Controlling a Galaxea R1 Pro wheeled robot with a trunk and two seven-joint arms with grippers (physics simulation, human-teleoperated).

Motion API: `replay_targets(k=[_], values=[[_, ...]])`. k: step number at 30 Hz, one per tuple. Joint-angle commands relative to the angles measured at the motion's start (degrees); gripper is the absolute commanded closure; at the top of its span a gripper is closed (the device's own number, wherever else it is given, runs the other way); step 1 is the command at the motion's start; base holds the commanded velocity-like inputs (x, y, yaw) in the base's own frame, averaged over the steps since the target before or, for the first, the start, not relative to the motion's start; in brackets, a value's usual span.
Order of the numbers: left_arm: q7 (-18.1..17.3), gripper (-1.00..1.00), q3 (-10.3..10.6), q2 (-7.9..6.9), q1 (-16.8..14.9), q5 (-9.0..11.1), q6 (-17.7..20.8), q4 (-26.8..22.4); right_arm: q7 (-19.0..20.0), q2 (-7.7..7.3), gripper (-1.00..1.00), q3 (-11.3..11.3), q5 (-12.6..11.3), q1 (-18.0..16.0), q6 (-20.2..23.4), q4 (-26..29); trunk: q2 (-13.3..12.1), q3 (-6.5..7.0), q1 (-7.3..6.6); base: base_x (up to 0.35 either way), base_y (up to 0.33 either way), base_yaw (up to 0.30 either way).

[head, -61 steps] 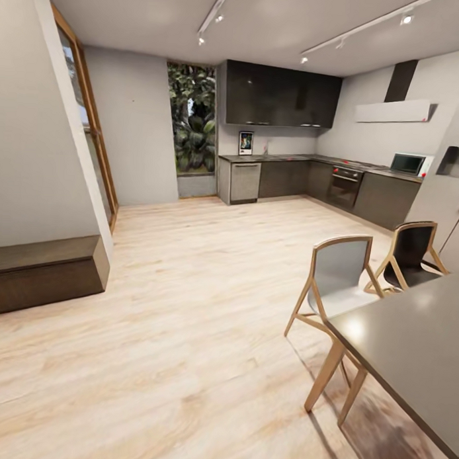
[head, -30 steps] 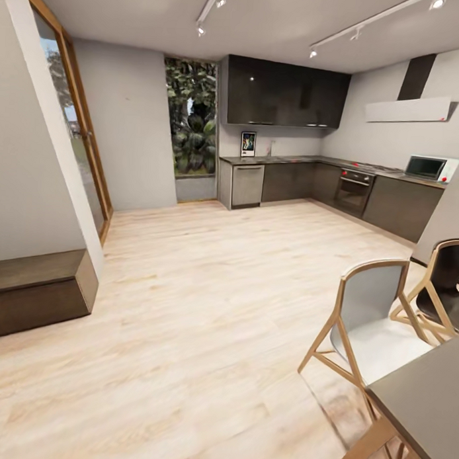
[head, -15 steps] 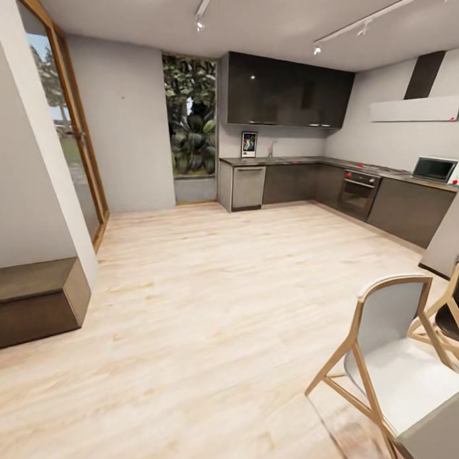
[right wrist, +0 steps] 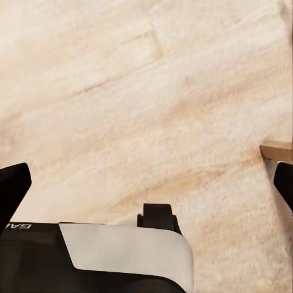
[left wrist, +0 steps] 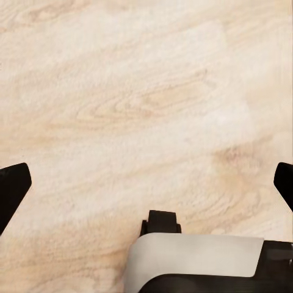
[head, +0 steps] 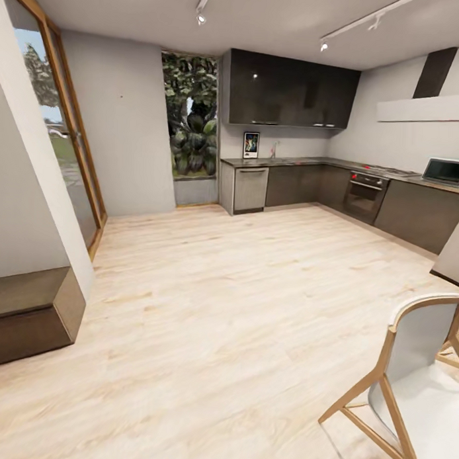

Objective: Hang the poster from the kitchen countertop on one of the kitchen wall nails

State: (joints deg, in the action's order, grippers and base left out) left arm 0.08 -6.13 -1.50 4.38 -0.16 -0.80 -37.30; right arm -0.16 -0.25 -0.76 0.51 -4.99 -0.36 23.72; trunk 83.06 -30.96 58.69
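Poster (head: 251, 145) stands upright, long axis vertical, at the left end of the far kitchen surface (head: 291, 162), leaning against the wall and facing the room. Left jaws (left wrist: 146, 186) and right jaws (right wrist: 146, 186) point down at bare wood floor (head: 220, 308), spread wide, holding nothing. A white chair (head: 416, 388) stands near right; a dark bench (head: 28, 315) sits left.
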Motion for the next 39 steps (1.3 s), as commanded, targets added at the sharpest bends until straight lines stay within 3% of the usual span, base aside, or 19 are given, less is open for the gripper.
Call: replay_targets(k=[1,39], values=[[0.0,-1.00,0.0,0.01,0.0,0.0,-0.1,-0.1,0.0,-0.02,-1.00,-0.1,0.0,0.0,0.0,0.0,0.0,-0.04,0.04,0.339,0.094,0.000],[0.0,-1.00,-0.1,0.01,0.0,0.0,-0.1,-0.1,0.0,-0.02,-1.00,0.0,0.0,0.0,0.0,0.0,0.0,-0.04,0.04,0.339,0.069,0.000]])
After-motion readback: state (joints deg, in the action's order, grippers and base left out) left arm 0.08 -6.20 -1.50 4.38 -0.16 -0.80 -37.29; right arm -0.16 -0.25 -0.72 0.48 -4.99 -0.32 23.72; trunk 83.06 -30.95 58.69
